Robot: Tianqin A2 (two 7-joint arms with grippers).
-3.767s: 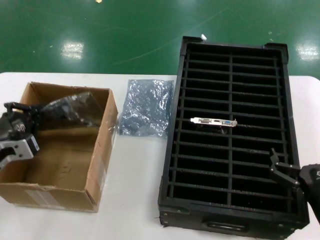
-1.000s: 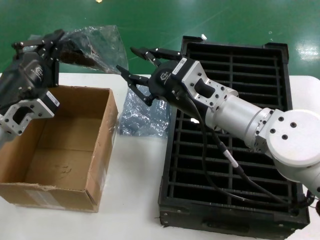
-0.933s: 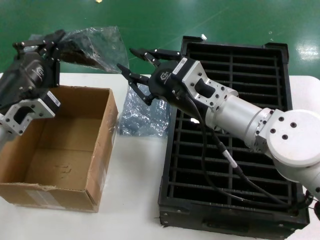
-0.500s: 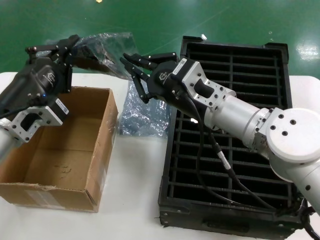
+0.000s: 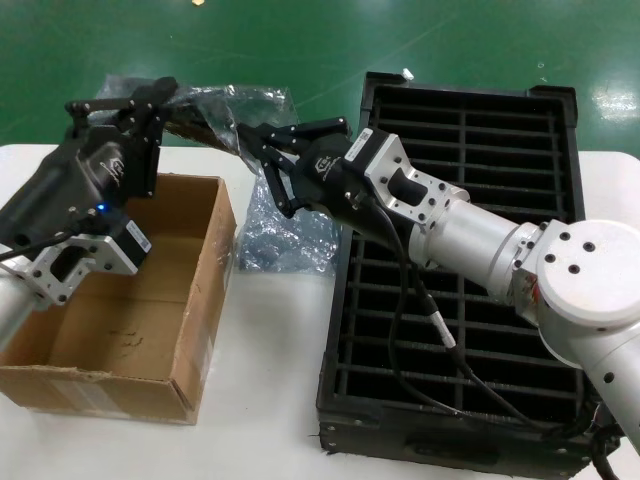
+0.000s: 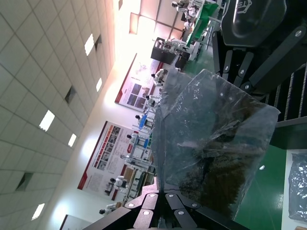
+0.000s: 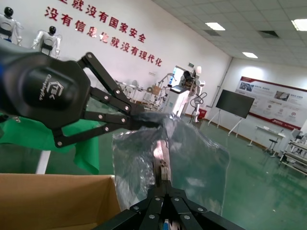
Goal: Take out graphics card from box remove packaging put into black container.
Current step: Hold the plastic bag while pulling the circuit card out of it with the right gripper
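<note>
Holding packaging (image 5: 225, 108) aloft beyond the box (image 5: 120, 300), far left: left gripper (image 5: 165, 100) clamped on one end, right gripper (image 5: 262, 140) pinching the other. Thin, crinkly, slippery film; grip edges, since the card inside seems fragile.

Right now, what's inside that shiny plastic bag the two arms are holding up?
Through the bag a dark, flat shape shows, likely the graphics card, but its details are hidden by crinkled plastic. The left gripper and right gripper pinch opposite ends.

White table (image 5: 270, 350), brown cardboard box (image 5: 120, 330) at left, empty crinkly bag (image 5: 285, 235) between, black slotted container (image 5: 480, 300) at right
</note>
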